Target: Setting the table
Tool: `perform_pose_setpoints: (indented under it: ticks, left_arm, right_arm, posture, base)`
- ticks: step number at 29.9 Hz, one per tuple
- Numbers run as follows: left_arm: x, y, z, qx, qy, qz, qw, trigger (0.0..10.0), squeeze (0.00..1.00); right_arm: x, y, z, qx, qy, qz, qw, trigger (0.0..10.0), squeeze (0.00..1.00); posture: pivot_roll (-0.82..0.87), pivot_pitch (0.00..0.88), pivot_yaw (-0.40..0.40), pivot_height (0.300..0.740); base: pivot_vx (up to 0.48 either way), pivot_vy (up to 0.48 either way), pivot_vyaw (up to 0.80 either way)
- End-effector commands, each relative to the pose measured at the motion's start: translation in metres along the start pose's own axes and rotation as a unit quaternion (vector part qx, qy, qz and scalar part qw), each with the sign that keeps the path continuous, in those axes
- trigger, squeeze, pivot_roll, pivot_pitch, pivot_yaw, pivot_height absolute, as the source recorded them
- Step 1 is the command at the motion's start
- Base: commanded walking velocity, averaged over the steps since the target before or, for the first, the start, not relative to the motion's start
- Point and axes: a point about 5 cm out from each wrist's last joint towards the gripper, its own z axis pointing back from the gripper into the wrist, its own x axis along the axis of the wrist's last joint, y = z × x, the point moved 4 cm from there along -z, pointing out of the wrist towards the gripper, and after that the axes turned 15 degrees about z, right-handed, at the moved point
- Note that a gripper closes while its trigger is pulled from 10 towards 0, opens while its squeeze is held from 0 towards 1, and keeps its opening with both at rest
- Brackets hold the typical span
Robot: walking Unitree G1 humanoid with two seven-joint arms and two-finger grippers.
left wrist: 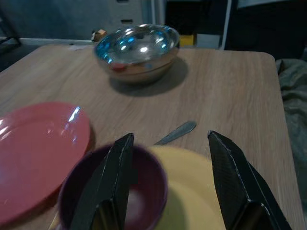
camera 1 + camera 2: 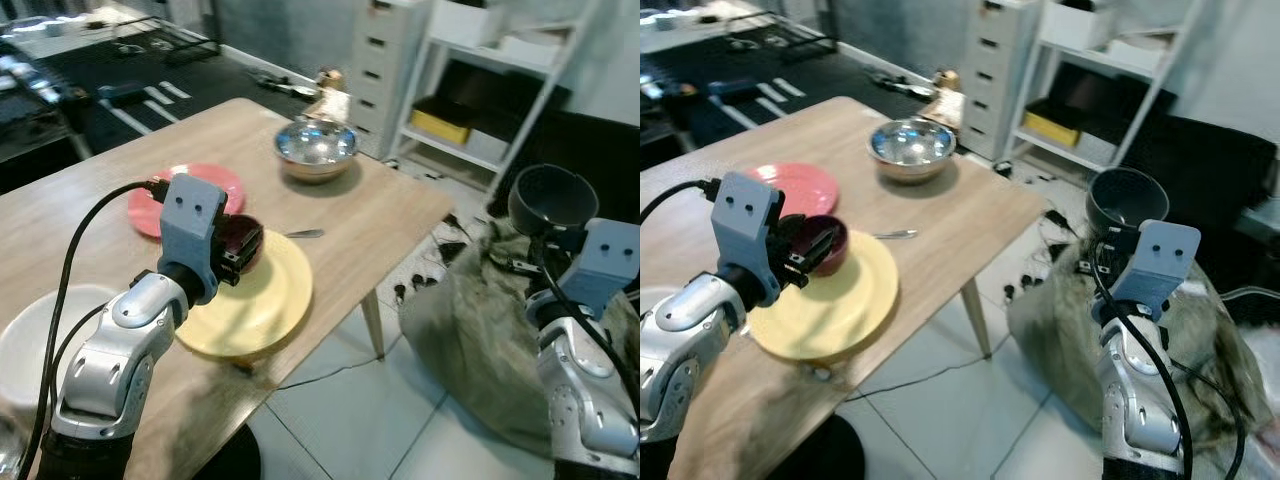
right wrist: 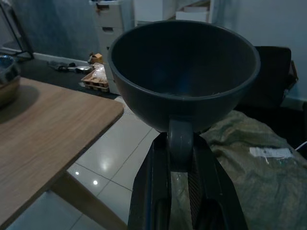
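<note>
Wooden desk (image 2: 400, 215) in cluttered room: left pincer (image 1: 168, 187) open astride rim of small maroon bowl (image 1: 115, 191) on round yellow plate (image 2: 255, 300), right pincer (image 3: 180, 182) clamped on dark grey plastic cup's (image 3: 184, 72) handle off-desk; risk — closing tips bowl.

Small maroon bowl (image 2: 825, 243) sits on round yellow plate (image 2: 840, 305) at near edge of wooden table (image 2: 970, 215). Flat pink plate (image 2: 800, 187) lies left of it. Metal spoon (image 2: 895, 235) lies between yellow plate and steel mixing bowl (image 2: 911, 148) behind.
</note>
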Motion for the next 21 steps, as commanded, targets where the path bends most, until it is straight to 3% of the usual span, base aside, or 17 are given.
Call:
perform_pose_setpoints:
  ticks: [1,21]
  left_arm:
    - [-0.0026,0.0004,-0.0001,0.002,0.002,-0.002,1.000,10.0,0.00]
    - [-0.0021,-0.0016,-0.0027,-0.002,-0.001,-0.002,1.000,10.0,0.00]
  right_arm:
    - [-0.0032,-0.0018,0.0001,-0.002,0.008,0.003,1.000,10.0,0.00]
    - [-0.0115,-0.0020,0.0026,-0.001,0.022,0.010,1.000,10.0,0.00]
  posture:
    - [-0.03,0.056,0.095,0.740]
    - [-0.03,0.063,0.099,0.740]
  base:
    - [0.000,0.000,-0.80]
    - [0.000,0.000,-0.80]
